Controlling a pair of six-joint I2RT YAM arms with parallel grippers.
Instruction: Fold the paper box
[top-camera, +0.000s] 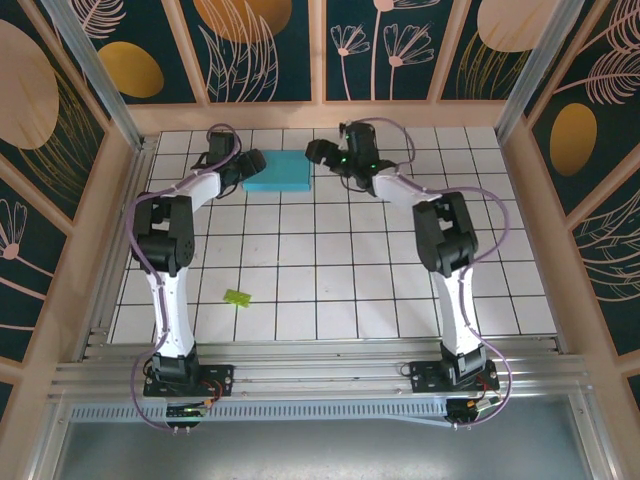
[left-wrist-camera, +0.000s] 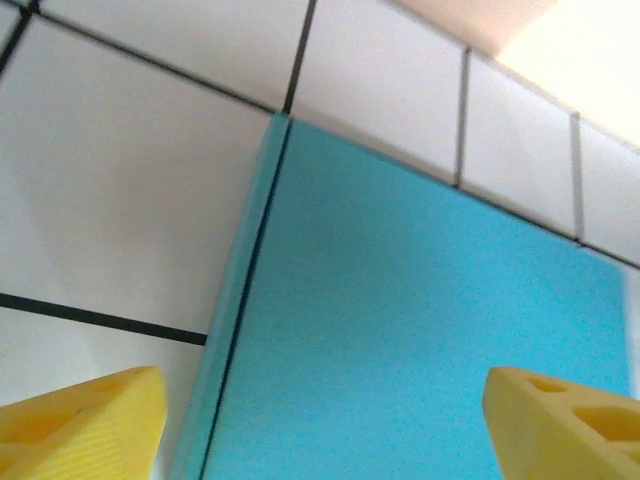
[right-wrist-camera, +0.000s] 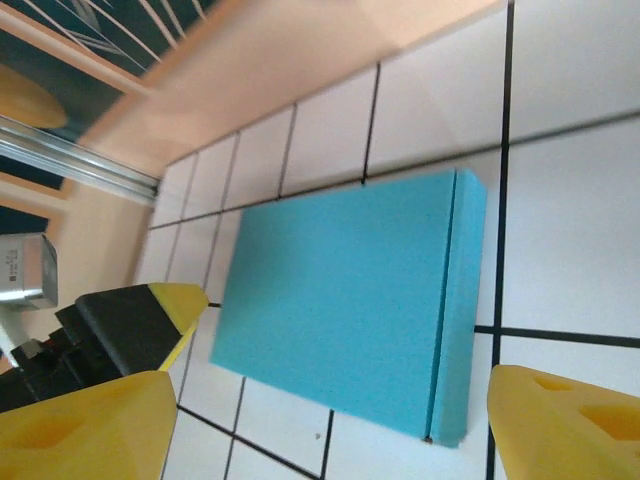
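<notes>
The paper box (top-camera: 278, 172) lies flat and folded on the white tiles near the back wall, a turquoise rectangle. My left gripper (top-camera: 252, 163) sits at its left end and my right gripper (top-camera: 316, 152) at its right end. In the left wrist view the box (left-wrist-camera: 400, 330) spreads between the open gripper's (left-wrist-camera: 325, 430) yellow fingertips (left-wrist-camera: 90, 420), with a narrow side flap along its left edge. From the right wrist the whole box (right-wrist-camera: 340, 300) shows beyond the open gripper (right-wrist-camera: 325, 430), and neither pair of fingers holds it. The left gripper (right-wrist-camera: 130, 320) shows past the box's far end.
A small lime-green scrap (top-camera: 237, 297) lies on the tiles in front of the left arm. The wooden back wall (top-camera: 320, 117) runs just behind the box. Side walls (top-camera: 100, 230) close in the tiled floor left and right.
</notes>
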